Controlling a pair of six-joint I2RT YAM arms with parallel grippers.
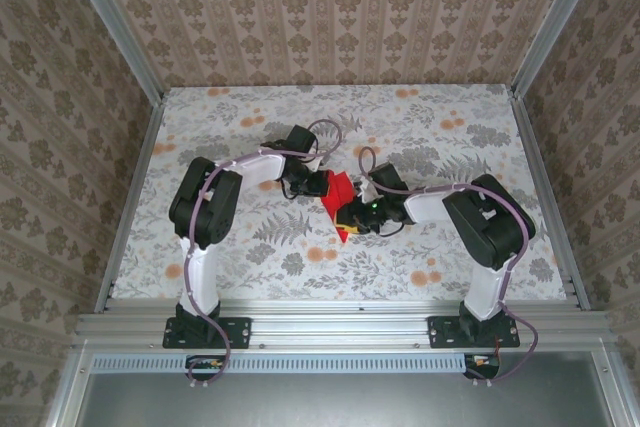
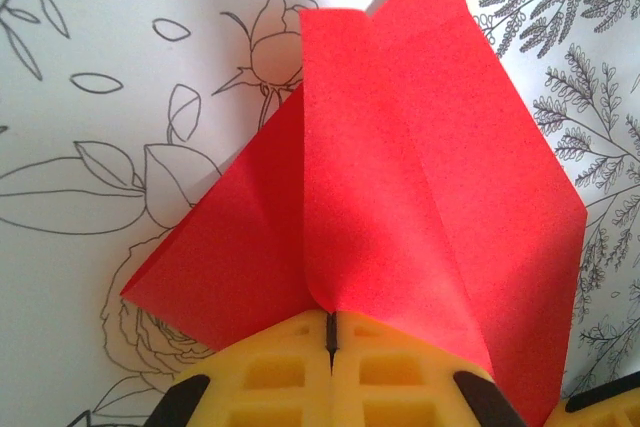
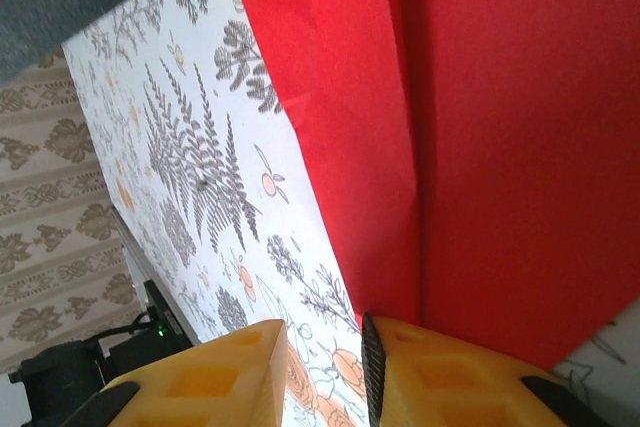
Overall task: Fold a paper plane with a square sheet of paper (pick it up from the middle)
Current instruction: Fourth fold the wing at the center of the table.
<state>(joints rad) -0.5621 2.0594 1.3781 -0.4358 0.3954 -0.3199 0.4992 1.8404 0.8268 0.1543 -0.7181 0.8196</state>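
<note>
Partly folded bright red paper sheet (image 2: 400, 197) is clamped at its crease by left tool (image 2: 330, 332) over mid floral tabletop (image 1: 450, 117); right tool (image 3: 322, 337) is seen parted beside one edge, where uneven closing could skew the fold.

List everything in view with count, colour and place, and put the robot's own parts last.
red paper: one, bright red, partly folded, mid-table between the two grippers.
tablecloth: one, white with grey leaves and orange flowers, covering the table.
wallpaper: three walls, beige with brown ornaments, around the table.
metal frame: one, silver, along the table's edges and near rail.
left arm: one, black and white, bolted to the near rail.
right arm: one, black and white, bolted to the near rail.
left gripper: one, yellow fingers, shut on the red paper.
right gripper: one, yellow fingers, open, paper edge beside one finger.
</note>
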